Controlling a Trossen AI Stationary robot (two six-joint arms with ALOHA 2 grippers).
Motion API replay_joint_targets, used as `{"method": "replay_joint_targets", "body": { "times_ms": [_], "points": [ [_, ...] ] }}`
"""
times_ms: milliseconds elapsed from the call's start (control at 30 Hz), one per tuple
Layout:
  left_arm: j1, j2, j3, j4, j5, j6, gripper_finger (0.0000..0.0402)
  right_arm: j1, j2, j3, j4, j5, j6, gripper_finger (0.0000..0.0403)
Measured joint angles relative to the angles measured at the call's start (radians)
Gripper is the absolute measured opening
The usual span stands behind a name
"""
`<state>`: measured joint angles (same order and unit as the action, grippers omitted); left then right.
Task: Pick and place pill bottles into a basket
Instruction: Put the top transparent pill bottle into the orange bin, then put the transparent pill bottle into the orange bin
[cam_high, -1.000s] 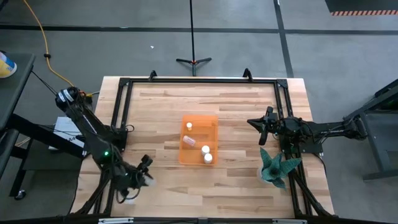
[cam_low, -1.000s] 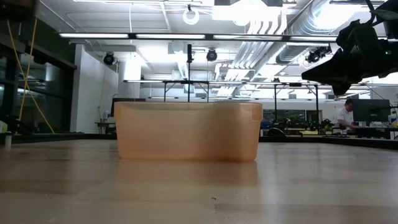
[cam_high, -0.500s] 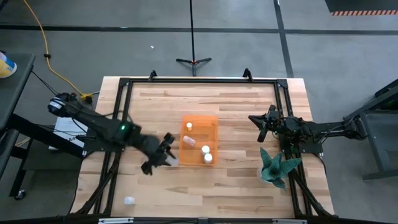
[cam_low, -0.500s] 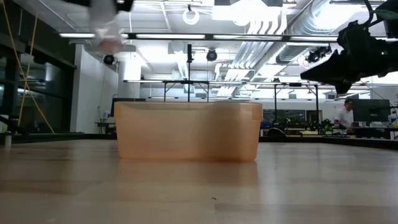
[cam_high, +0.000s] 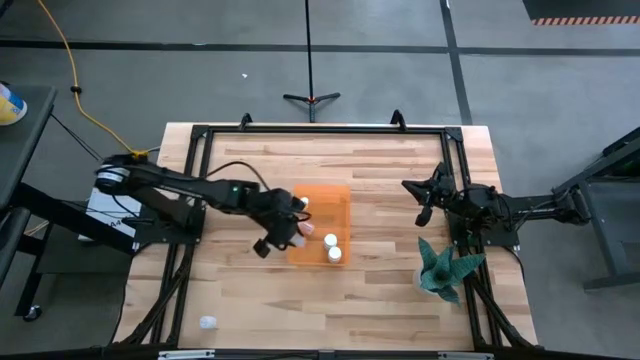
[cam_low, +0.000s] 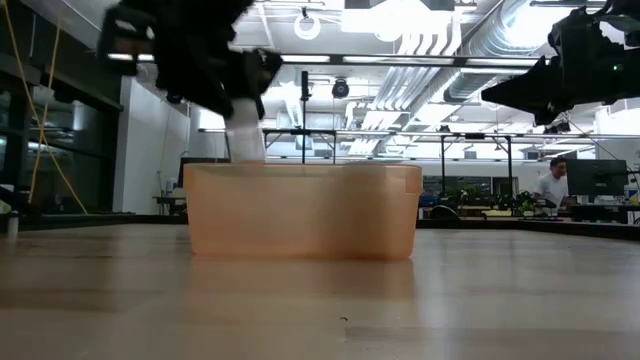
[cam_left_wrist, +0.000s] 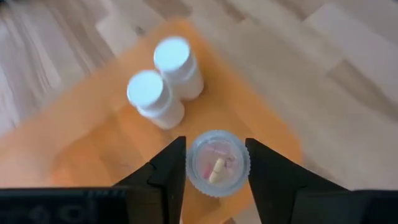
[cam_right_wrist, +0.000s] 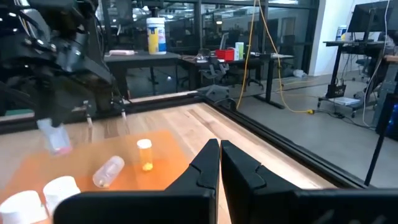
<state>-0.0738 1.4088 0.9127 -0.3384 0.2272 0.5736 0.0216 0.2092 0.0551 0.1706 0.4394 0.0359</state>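
I see the wooden bench (cam_high: 260, 300) filling the centre of the high view, with a black frame along its edges. The orange basket (cam_high: 340, 196) sits at the middle of the bench, slightly right of centre.

Left arm: it reaches in from the left of the frame, and the left hand (cam_high: 284, 228) hangs over the basket's left rim. In the left wrist view its fingers (cam_left_wrist: 166, 171) are clamped on a clear pill bottle (cam_left_wrist: 217, 163), held mouth-down over the orange floor, with pills visible through its base. In the low view the held bottle shows just above the basket's left rim.

Right arm: parked at the right edge of the bench, well apart from the basket. The right hand (cam_high: 432, 196) has its fingers together, as the right wrist view shows.

A teal spiky plant (cam_high: 444, 267) stands at the lower right, near the right arm.

Inside the basket: two white-capped bottles (cam_high: 331, 247) upright and touching at the lower end, one yellowish bottle (cam_right_wrist: 145, 154) upright, and one clear bottle (cam_right_wrist: 109, 171) lying on its side.

One more bottle (cam_high: 207, 322) lies on the bench at lower left, well apart from the basket.
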Motion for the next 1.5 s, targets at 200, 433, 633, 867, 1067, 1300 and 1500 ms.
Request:
{"method": "replay_joint_targets", "body": {
  "times_ms": [200, 433, 633, 867, 1067, 1300, 1500],
  "points": [
    [0.037, 0.086, 0.000, 0.026, 0.083, -0.002, 0.0184, 0.000, 0.000, 0.001, 0.001, 0.008, -0.040, 0.0007],
    [0.035, 0.159, 0.000, 0.052, 0.098, -0.002, 0.0193, 0.000, 0.000, 0.002, 0.005, 0.008, -0.044, 0.0007],
    [0.035, 0.187, 0.000, 0.075, 0.072, -0.005, 0.0194, 0.000, 0.000, 0.003, 0.005, 0.007, -0.044, 0.0007],
    [0.035, 0.187, 0.000, 0.113, 0.069, -0.081, 0.0252, 0.000, 0.000, 0.003, -0.001, 0.007, -0.044, 0.0007],
    [0.035, 0.160, 0.000, 0.031, 0.007, -0.084, 0.0300, 0.000, 0.000, 0.003, -0.001, 0.007, -0.044, 0.0007],
    [0.034, 0.072, 0.094, -0.222, -0.023, -0.246, 0.0311, 0.000, 0.000, 0.004, -0.004, 0.011, -0.038, 0.0007],
    [-0.014, 0.047, 0.137, -0.432, -0.012, -0.523, 0.0303, 0.000, 0.000, 0.004, -0.001, 0.015, -0.037, 0.0007]
  ]
}}
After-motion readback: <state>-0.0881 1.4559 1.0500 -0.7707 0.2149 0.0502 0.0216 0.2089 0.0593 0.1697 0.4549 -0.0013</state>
